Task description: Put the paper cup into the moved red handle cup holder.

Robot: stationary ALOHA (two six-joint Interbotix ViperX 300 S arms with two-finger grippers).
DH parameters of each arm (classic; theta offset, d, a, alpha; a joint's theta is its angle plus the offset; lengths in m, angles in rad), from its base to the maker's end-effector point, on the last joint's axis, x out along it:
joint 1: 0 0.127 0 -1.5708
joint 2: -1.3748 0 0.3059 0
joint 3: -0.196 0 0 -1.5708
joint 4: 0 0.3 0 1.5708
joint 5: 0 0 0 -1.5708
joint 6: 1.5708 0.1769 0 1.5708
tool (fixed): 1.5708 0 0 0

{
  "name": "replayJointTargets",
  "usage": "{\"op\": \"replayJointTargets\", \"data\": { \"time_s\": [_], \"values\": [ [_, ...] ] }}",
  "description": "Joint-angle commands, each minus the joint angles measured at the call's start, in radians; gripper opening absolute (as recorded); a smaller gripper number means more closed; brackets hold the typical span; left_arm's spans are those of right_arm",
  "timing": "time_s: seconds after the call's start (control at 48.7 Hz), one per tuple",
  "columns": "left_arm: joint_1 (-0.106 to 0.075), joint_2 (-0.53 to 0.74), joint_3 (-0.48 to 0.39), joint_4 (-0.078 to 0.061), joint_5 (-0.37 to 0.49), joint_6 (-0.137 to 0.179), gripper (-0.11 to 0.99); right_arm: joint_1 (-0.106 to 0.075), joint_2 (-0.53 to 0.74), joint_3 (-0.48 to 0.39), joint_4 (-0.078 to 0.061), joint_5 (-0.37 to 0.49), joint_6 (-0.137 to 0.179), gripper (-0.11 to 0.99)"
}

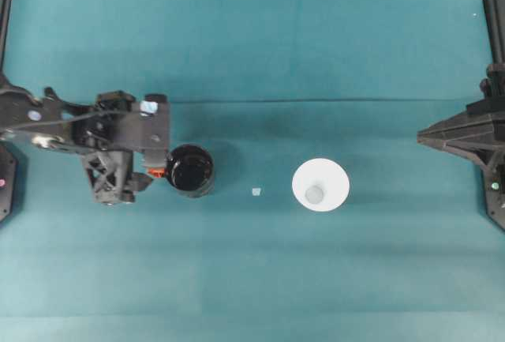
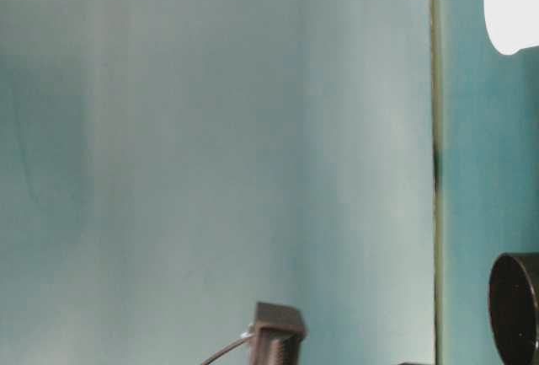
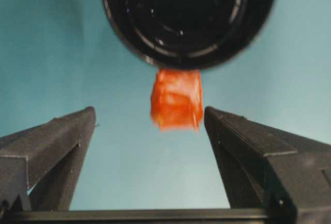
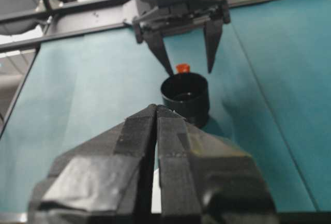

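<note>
The red handle cup holder (image 1: 192, 170) is a glossy black cylinder standing left of centre, its orange-red handle (image 1: 158, 173) pointing left. My left gripper (image 1: 152, 174) is open, with the handle (image 3: 177, 100) between its fingers (image 3: 57, 141) and a gap on each side. The right wrist view shows the left gripper (image 4: 189, 68) straddling the handle behind the holder (image 4: 185, 97). The white paper cup (image 1: 320, 186) stands alone right of centre, and shows in the table-level view (image 2: 509, 2). My right gripper (image 4: 156, 109) is shut and empty, parked at the far right (image 1: 430, 135).
A tiny pale scrap (image 1: 256, 192) lies on the teal cloth (image 1: 252, 279) between holder and cup. Black frame rails run along the left and right table edges. The holder's side (image 2: 515, 306) appears in the table-level view.
</note>
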Motion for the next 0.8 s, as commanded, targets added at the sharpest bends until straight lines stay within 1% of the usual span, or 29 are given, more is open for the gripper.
{"op": "replayJointTargets", "data": {
  "time_s": [0.0, 0.144, 0.328, 0.349, 0.37, 0.39, 0.452, 0.472, 0.534, 0.595, 0.616, 0.636, 0.657, 0.677, 0.698, 0.78],
  "values": [
    [0.003, 0.017, -0.015, 0.005, -0.028, 0.002, 0.94, -0.003, 0.009, -0.020, 0.003, -0.005, 0.008, -0.09],
    [0.003, 0.031, -0.021, 0.005, -0.038, 0.002, 0.93, -0.003, 0.009, -0.020, 0.002, -0.005, 0.009, -0.09],
    [0.003, 0.031, -0.023, 0.005, -0.038, -0.003, 0.92, -0.003, 0.009, -0.018, 0.003, -0.005, 0.009, -0.09],
    [0.003, 0.032, -0.023, 0.005, -0.038, -0.003, 0.92, -0.003, 0.009, -0.018, 0.002, -0.005, 0.009, -0.09],
    [0.003, 0.032, -0.023, 0.002, -0.038, -0.005, 0.92, -0.003, 0.009, -0.020, 0.003, -0.003, 0.009, -0.09],
    [0.003, 0.031, -0.023, 0.005, -0.038, -0.005, 0.91, -0.003, 0.009, -0.018, 0.003, -0.002, 0.009, -0.09],
    [0.003, 0.032, -0.025, 0.005, -0.040, -0.009, 0.90, -0.005, 0.006, -0.020, 0.003, 0.014, 0.009, -0.09],
    [0.002, 0.032, -0.025, 0.005, -0.038, -0.009, 0.89, -0.005, 0.006, -0.020, 0.002, 0.020, 0.009, -0.09],
    [0.000, 0.032, -0.025, 0.005, -0.035, -0.006, 0.85, -0.005, 0.000, -0.021, 0.003, 0.038, 0.011, -0.09],
    [-0.003, 0.031, -0.023, 0.005, -0.034, -0.006, 0.78, -0.005, -0.005, -0.021, 0.003, 0.055, 0.012, -0.09],
    [-0.005, 0.031, -0.023, 0.002, -0.034, -0.006, 0.75, -0.005, -0.008, -0.021, 0.003, 0.060, 0.012, -0.09],
    [-0.005, 0.031, -0.021, 0.005, -0.034, -0.006, 0.70, -0.005, -0.008, -0.021, 0.003, 0.063, 0.012, -0.09],
    [-0.008, 0.032, -0.023, 0.005, -0.034, -0.006, 0.65, -0.005, -0.011, -0.023, 0.003, 0.067, 0.012, -0.09],
    [-0.008, 0.031, -0.023, 0.002, -0.034, -0.006, 0.60, -0.005, -0.011, -0.023, 0.003, 0.069, 0.012, -0.09],
    [-0.009, 0.032, -0.025, 0.005, -0.034, -0.006, 0.55, -0.005, -0.012, -0.023, 0.003, 0.071, 0.012, -0.09],
    [-0.020, 0.031, -0.025, 0.005, -0.038, 0.000, 0.34, -0.005, -0.014, -0.023, 0.003, 0.071, 0.012, -0.09]
  ]
}}
